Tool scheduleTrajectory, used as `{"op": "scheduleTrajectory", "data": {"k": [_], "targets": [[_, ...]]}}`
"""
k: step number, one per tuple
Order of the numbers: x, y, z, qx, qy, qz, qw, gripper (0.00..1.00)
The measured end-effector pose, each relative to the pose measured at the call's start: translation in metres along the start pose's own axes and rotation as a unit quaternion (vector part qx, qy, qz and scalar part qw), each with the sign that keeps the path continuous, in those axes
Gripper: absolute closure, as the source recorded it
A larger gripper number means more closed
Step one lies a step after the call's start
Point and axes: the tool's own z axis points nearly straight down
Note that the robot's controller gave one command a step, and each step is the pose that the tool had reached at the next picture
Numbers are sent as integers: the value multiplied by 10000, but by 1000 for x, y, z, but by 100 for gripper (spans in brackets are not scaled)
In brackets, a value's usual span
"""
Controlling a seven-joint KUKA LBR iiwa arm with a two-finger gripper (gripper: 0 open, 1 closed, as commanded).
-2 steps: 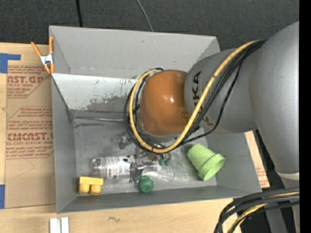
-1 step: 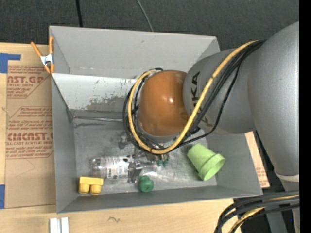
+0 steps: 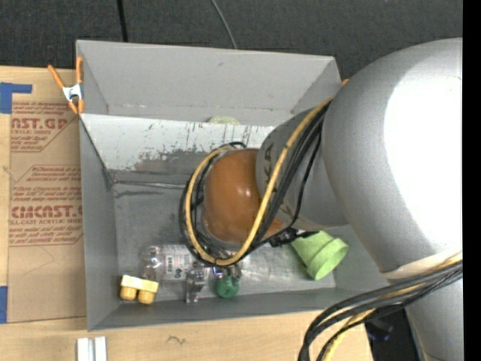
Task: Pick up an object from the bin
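Observation:
My gripper (image 3: 194, 284) is low over the front of the bin, mostly hidden beneath the arm's orange cover and cables. It is right at a clear plastic bottle (image 3: 167, 262) lying on its side along the front wall. A dark green cap (image 3: 225, 286) sits just right of the gripper. Whether anything is held cannot be made out. A small yellow block with two round pegs (image 3: 138, 288) lies in the front left corner, a short way left of the gripper.
A light green cone-shaped cup (image 3: 322, 253) lies on its side at the front right, partly under the arm. A pale object (image 3: 222, 120) peeks out at the back wall. The arm covers the bin's right half.

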Motion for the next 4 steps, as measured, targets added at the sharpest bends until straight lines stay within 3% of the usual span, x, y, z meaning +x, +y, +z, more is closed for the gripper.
{"op": "scheduleTrajectory", "data": {"k": [1,4], "targets": [[-12,5,-3,18,73,326,9994,100],[-13,5,-11,12,37,328,9995,100]]}}
